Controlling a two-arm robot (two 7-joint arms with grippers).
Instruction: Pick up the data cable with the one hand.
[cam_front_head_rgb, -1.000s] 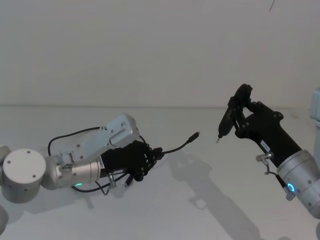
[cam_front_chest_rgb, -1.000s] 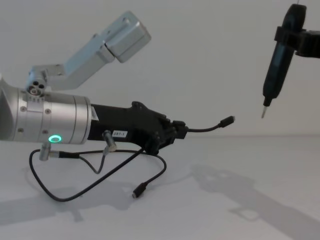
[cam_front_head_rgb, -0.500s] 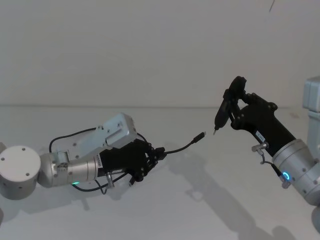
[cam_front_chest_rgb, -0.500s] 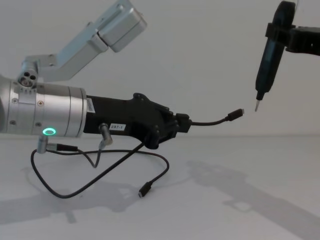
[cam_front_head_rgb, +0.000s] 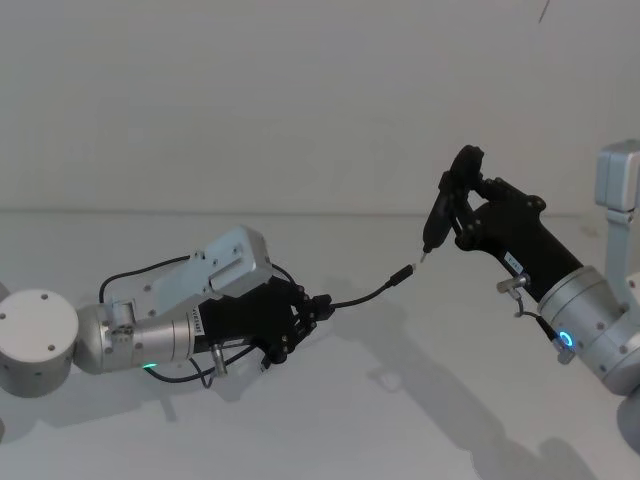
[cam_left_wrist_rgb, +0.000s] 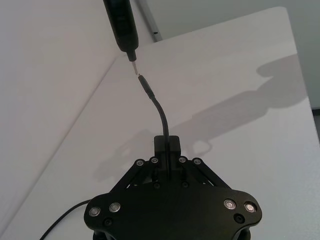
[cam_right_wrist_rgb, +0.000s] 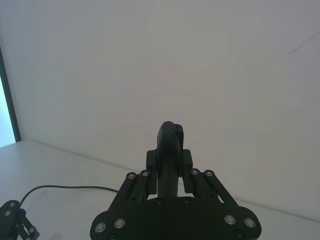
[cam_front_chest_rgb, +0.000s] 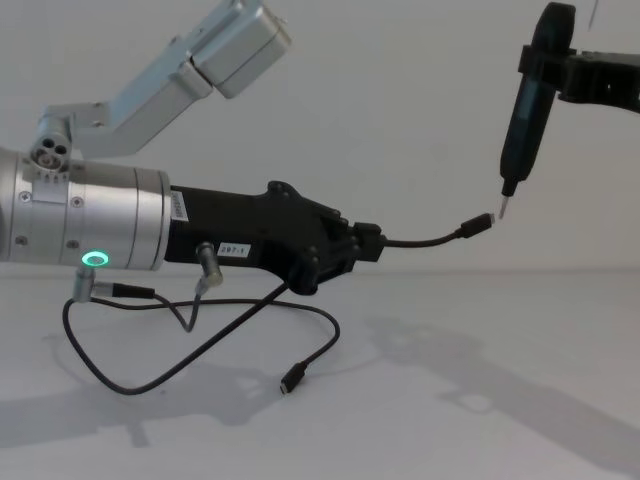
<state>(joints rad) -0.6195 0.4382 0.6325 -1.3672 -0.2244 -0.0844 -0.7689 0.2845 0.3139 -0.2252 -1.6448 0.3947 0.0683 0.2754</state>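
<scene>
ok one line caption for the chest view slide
Left gripper holds the data cable aloft, its plug meeting the pen-like tool in the right gripper.

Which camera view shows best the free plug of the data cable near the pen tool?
The chest view: the plug stands sideways beside the pen tool tip. The head view shows it smaller; the left wrist view shows it lengthwise.

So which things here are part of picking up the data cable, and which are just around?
Part of the job:
- data cable, held above the table
- left hand, shut on the cable near one plug

Just around:
- right hand, shut on a black pen-like tool whose tip is at the cable's plug
- white table
</scene>
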